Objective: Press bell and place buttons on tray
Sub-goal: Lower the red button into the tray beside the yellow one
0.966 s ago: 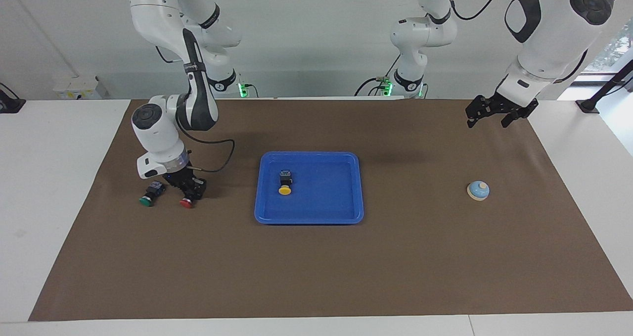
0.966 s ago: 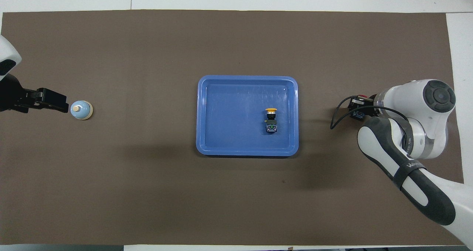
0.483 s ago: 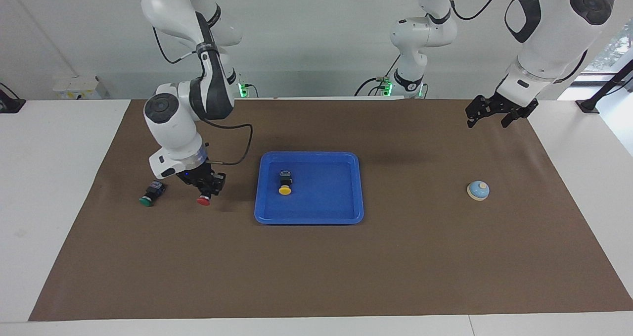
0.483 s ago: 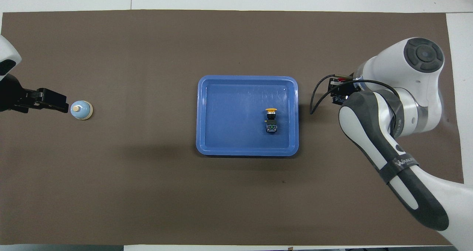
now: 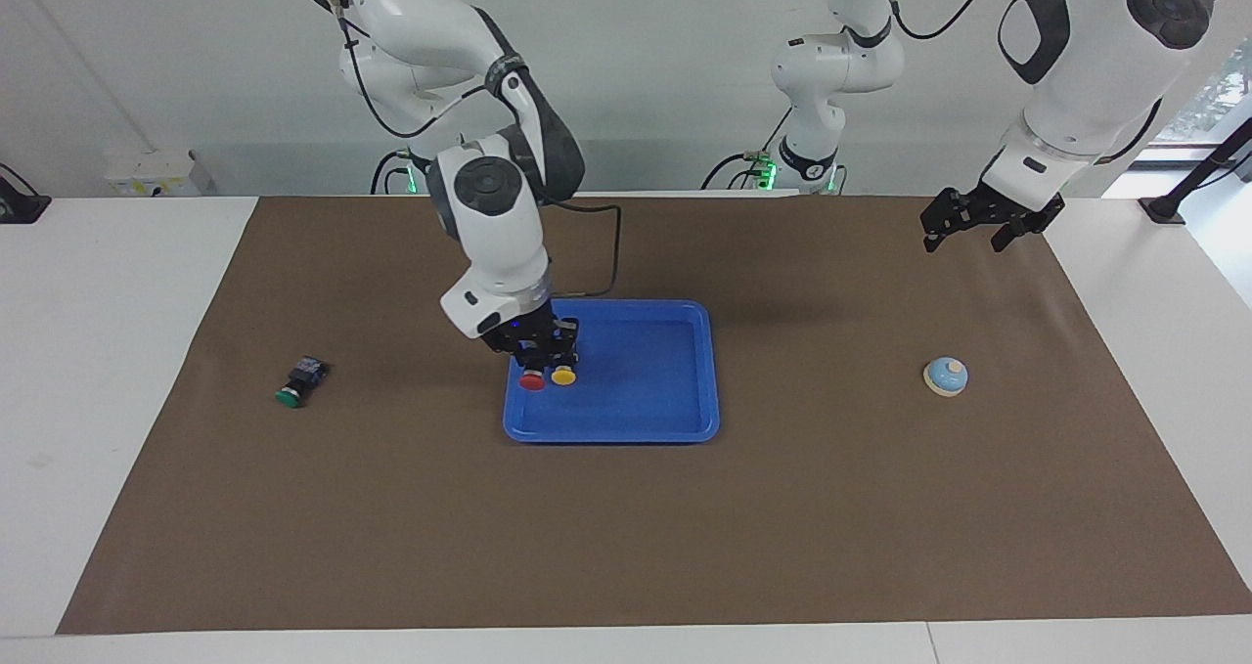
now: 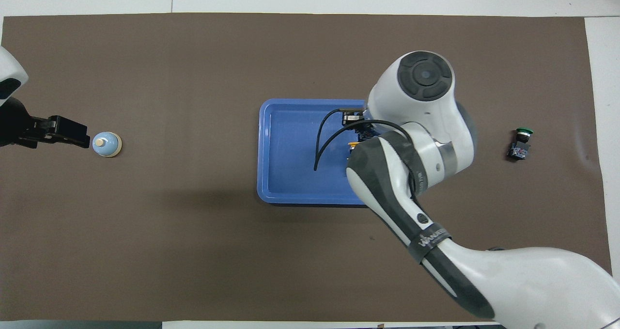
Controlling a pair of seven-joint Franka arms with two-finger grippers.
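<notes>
My right gripper [image 5: 534, 359] is shut on the red button [image 5: 532, 380] and holds it low over the blue tray [image 5: 646, 405], at the tray's end toward the right arm. I cannot tell whether the button touches the tray. The yellow button [image 5: 563, 376] lies in the tray right beside it. In the overhead view the right arm hides the red button, and only a sliver of the yellow button [image 6: 352, 145] shows in the tray [image 6: 290, 174]. The green button [image 5: 290, 396] lies on the mat toward the right arm's end [image 6: 520, 142]. The bell [image 5: 946, 376] stands toward the left arm's end. My left gripper [image 5: 978, 226] hangs open in the air and waits.
A brown mat [image 5: 626, 527] covers the table, with white table edge around it. The right arm's cable [image 6: 319, 145] loops over the tray. In the overhead view the left gripper [image 6: 72, 135] shows just beside the bell [image 6: 106, 144].
My right gripper lifted the red button from beside the green button and carried it over to the tray, next to the yellow button. The left arm, bell and green button have not moved.
</notes>
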